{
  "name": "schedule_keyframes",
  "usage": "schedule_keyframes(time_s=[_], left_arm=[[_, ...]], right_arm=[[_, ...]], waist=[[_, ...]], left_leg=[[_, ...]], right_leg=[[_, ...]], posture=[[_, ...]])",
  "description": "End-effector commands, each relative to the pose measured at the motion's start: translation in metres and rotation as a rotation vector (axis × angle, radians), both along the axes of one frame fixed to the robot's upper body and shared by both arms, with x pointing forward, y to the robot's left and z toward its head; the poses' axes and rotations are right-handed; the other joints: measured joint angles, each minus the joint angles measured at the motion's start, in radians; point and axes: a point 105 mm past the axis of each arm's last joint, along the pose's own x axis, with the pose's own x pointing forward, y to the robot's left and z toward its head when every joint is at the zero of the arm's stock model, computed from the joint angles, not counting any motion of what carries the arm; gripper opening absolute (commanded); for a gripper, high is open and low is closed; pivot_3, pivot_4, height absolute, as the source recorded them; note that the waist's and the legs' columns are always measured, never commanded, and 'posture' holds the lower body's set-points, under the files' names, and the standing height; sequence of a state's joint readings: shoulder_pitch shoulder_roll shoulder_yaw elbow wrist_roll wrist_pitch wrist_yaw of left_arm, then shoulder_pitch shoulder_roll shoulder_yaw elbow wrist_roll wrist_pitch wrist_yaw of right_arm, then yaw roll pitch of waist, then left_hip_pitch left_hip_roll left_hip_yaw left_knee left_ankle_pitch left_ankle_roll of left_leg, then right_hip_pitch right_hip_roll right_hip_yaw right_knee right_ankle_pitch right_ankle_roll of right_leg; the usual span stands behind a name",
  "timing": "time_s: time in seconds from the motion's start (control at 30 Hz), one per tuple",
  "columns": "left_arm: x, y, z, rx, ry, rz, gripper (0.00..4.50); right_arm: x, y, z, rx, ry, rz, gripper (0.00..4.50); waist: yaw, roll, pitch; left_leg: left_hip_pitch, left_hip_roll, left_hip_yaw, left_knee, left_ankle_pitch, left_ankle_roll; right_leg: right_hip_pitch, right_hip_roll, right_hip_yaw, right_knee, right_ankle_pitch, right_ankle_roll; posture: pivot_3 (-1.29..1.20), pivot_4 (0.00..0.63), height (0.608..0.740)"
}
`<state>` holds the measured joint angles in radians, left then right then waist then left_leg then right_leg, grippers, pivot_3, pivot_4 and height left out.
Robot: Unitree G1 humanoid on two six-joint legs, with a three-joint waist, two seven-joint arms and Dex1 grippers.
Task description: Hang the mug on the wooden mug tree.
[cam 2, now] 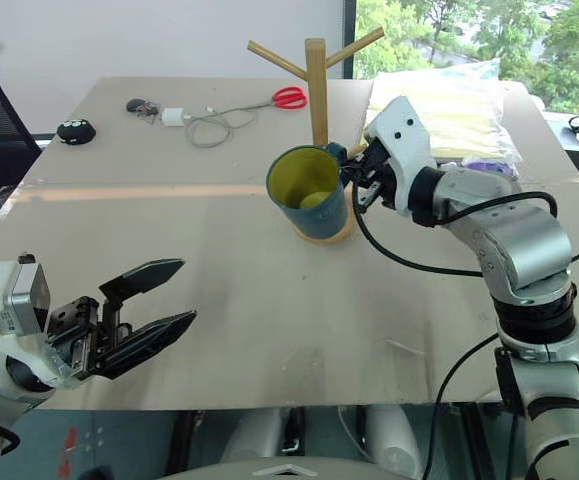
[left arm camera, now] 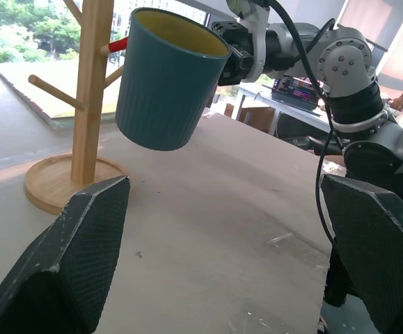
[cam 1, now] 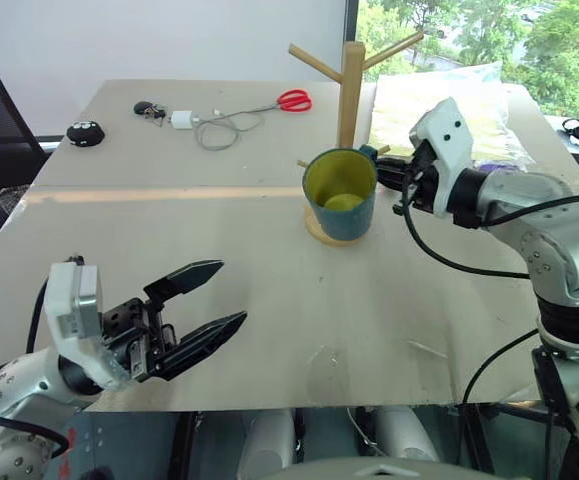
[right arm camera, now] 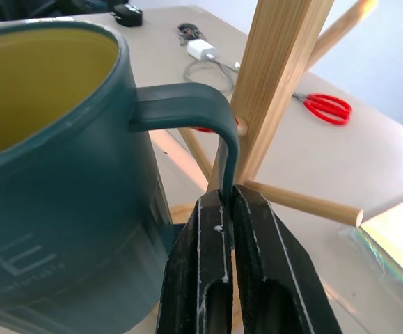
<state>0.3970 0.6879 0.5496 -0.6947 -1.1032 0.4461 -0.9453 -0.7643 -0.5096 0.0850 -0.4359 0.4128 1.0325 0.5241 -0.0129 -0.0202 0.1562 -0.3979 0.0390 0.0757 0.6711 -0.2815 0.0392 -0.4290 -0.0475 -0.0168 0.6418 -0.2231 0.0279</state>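
1. The mug (cam 1: 340, 194) is held clear of the table (cam 1: 269, 290), just in front of the wooden mug tree (cam 1: 350, 95), tilted slightly.
2. Its handle (right arm camera: 211, 118) is pinched between the closed fingers of the right gripper (right arm camera: 226, 202).
3. The left gripper (cam 1: 214, 305) is parked well above the table, fingers spread and empty.
4. The hanging step is judged under way; next, the handle loop, already over a peg (right arm camera: 302, 203), must be released.
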Motion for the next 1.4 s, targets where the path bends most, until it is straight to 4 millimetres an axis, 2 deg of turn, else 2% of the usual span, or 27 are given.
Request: schedule_keyframes(time_s=[0.03,0.27,0.57,0.67,0.73,0.77,0.87,1.03,1.23,1.3,1.4], left_arm=[[-0.003,0.002,0.006,0.012,-0.03,-0.004,4.5],[-0.006,0.002,0.003,0.01,-0.026,0.007,4.5],[-0.007,0.001,-0.002,-0.003,-0.02,0.014,4.5],[-0.007,0.0,-0.002,-0.009,-0.018,0.015,4.5],[-0.006,0.0,-0.002,-0.016,-0.016,0.015,4.5],[-0.006,0.0,-0.001,-0.022,-0.015,0.017,4.5],[-0.001,0.0,-0.002,-0.014,-0.015,0.033,4.5],[0.01,0.002,-0.011,0.032,0.015,0.077,4.5],[0.011,0.018,-0.028,0.104,0.086,0.152,4.5],[0.011,0.028,-0.033,0.147,0.106,0.184,4.5],[0.015,0.043,-0.042,0.217,0.125,0.237,4.5]], right_arm=[[-0.006,0.008,0.021,0.008,-0.083,-0.037,0.06],[-0.006,0.019,0.028,0.039,-0.072,-0.108,0.06],[0.009,0.02,0.014,-0.01,-0.018,-0.198,0.06],[0.001,0.016,0.016,0.022,0.006,-0.147,0.9],[-0.012,0.012,0.016,0.046,0.032,-0.065,1.83],[-0.021,0.009,0.016,0.052,0.039,-0.013,1.83],[-0.037,-0.009,0.011,0.011,0.033,0.059,1.83],[-0.057,-0.047,-0.005,0.077,0.054,0.141,1.83],[-0.08,-0.109,-0.061,-0.012,0.121,0.041,4.43],[-0.091,-0.125,-0.071,-0.016,0.151,0.012,4.47],[-0.102,-0.136,-0.08,-0.037,0.155,-0.011,4.47]], waist=[[-0.001,0.0,0.0],[-0.001,0.0,0.0],[-0.002,0.0,0.0],[-0.002,0.0,0.0],[-0.001,0.0,0.0],[0.001,0.0,0.0],[0.004,-0.001,-0.001],[0.0,-0.002,-0.001],[0.005,-0.002,-0.002],[0.002,-0.002,-0.002],[0.0,-0.004,-0.002]], left_leg=[[0.0,0.0,0.0,0.0,0.0,0.0],[0.0,0.0,0.0,0.0,0.0,0.0],[0.0,0.0,0.001,0.0,0.0,0.0],[0.0,0.0,0.0,0.0,0.0,0.0],[-0.001,0.0,0.0,0.0,0.0,0.001],[-0.001,0.0,0.0,0.0,0.0,0.001],[-0.002,0.0,-0.001,0.0,-0.002,0.003],[-0.001,-0.001,-0.001,0.0,-0.002,0.004],[0.0,0.0,-0.001,0.0,-0.002,0.004],[0.001,0.0,0.0,0.0,-0.002,0.004],[0.004,0.0,0.0,0.0,-0.002,0.004]], right_leg=[[0.0,0.0,0.0,0.0,0.0,0.0],[0.0,0.0,0.0,0.0,0.0,0.0],[0.0,0.0,0.0,0.0,0.0,0.0],[0.0,0.0,0.0,0.0,0.0,0.0],[0.0,0.0,0.0,0.0,0.0,0.001],[0.0,0.0,0.0,0.0,0.001,0.001],[0.0,-0.001,-0.002,-0.001,0.001,0.002],[0.0,0.0,-0.001,-0.001,0.001,0.002],[0.001,0.001,-0.001,-0.001,0.001,0.002],[0.001,0.001,0.0,-0.001,0.0,0.002],[0.003,0.001,0.001,0.0,-0.003,0.003]], posture=[[0.0,0.15,0.74],[0.0,0.15,0.74],[0.0,0.15,0.74],[0.0,0.15,0.74],[0.0,0.15,0.74],[0.0,0.15,0.74],[0.0,0.15,0.74],[0.0,0.15,0.74],[0.0,0.15,0.74],[0.0,0.15,0.74],[0.0,0.15,0.74]])
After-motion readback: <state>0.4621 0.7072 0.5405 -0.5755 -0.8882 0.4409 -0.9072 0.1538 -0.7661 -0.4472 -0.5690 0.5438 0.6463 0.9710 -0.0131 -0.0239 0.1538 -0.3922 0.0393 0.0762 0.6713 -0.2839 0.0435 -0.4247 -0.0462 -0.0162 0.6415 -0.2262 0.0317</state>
